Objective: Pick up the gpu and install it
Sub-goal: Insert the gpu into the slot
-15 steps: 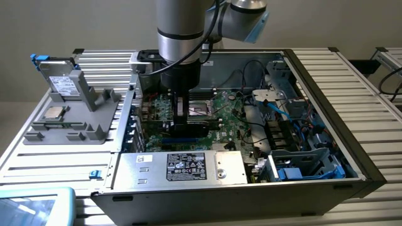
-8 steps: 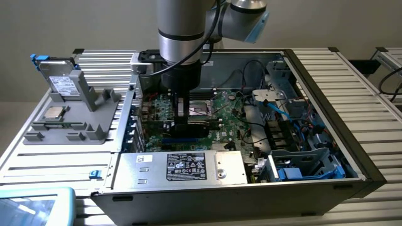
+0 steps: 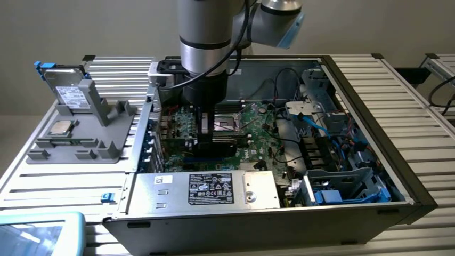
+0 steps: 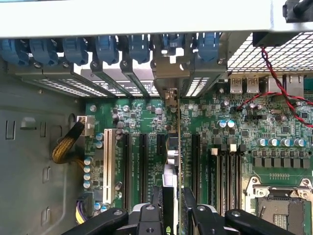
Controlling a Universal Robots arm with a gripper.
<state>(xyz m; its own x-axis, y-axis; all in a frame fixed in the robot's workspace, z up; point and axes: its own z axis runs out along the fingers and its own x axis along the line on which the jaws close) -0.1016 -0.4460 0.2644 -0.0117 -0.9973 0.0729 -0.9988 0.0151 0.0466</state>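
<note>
Green-and-black, the flat gpu (image 4: 175,156) with its silver bracket stands edge-on, clamped in our black tool (image 4: 175,199) over the slots of the large green motherboard (image 4: 142,117), by the grey metal case (image 3: 284,224)'s rear wall; we should keep it upright, pressing evenly.

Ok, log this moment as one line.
gripper: shut on gpu | gpu: on edge, over motherboard expansion slots, inside open case | seating: cannot tell
</note>
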